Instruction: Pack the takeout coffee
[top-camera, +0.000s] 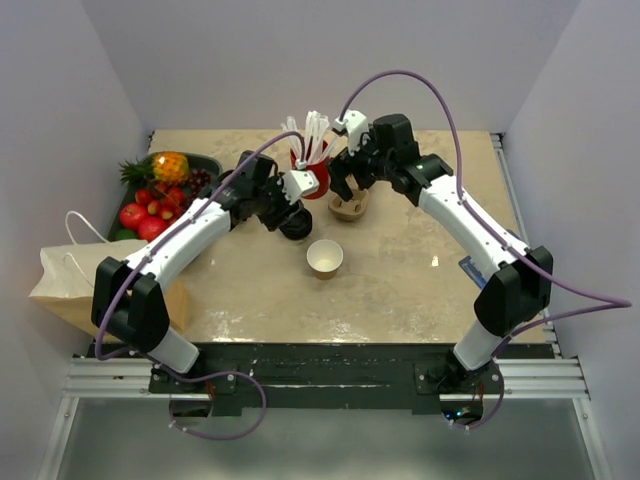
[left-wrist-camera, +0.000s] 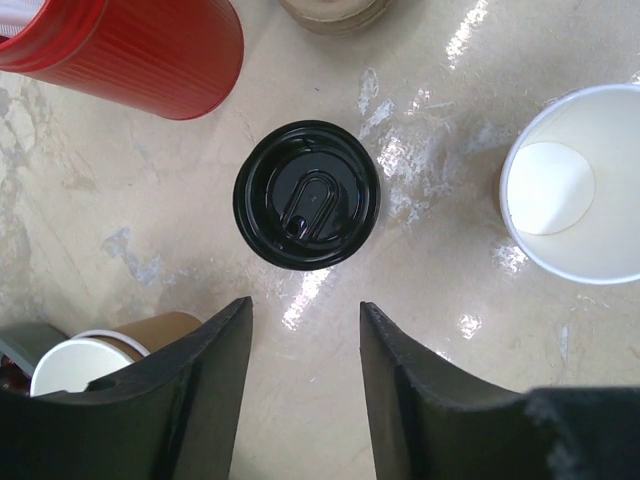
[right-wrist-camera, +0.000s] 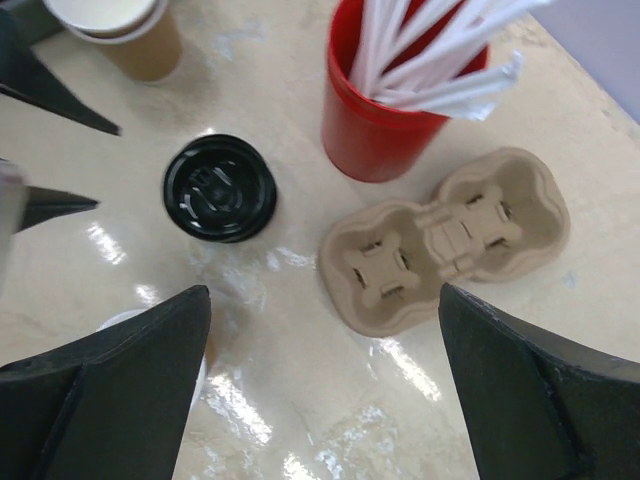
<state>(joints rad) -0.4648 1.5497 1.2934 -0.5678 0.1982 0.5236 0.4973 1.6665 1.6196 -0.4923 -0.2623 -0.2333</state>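
A small stack of round black cup lids lies mid-table; I see it from above, in the left wrist view (left-wrist-camera: 307, 195) and the right wrist view (right-wrist-camera: 220, 188). My left gripper (top-camera: 283, 213) is open and empty, its fingertips (left-wrist-camera: 240, 310) just short of the stack, one on each side of its line. My right gripper (top-camera: 350, 185) is wide open and empty (right-wrist-camera: 325, 292), hovering over the tan pulp cup carrier (top-camera: 350, 208) (right-wrist-camera: 440, 240).
A red cup of white straws (top-camera: 312, 165) (right-wrist-camera: 385, 120) stands behind the lids. A lidless tan cup (top-camera: 325, 258) (left-wrist-camera: 580, 185) is in front. Stacked cups (left-wrist-camera: 85, 360) (right-wrist-camera: 120, 30) stand by the left fingers. A fruit tray (top-camera: 206, 161) and a paper bag (top-camera: 70, 285) are at the left.
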